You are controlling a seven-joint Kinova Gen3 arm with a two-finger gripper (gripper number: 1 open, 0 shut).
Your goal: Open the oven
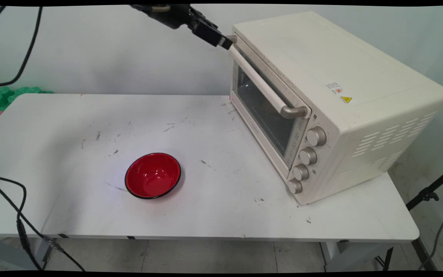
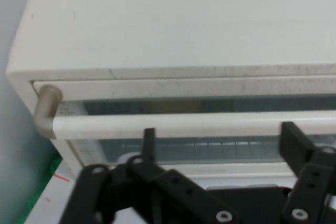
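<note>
While its fingers stand spread, the claw (image 1: 227,43) hovers at the oven handle (image 1: 258,79) — far end.
Cream toaster oven (image 1: 344,96) sits on the bench (image 1: 71,127) — red bowl (image 1: 152,175) well apart.

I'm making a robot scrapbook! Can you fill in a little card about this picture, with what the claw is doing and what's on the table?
Gripper: gripper open, fingers spread in front of the oven door handle, near its far end
Holding: nothing
Oven: cream toaster oven on the table's right side, door closed
Knobs: four on its front
Bowl: red bowl, empty, upright, apart from the oven
Table: white, scuffed
</note>
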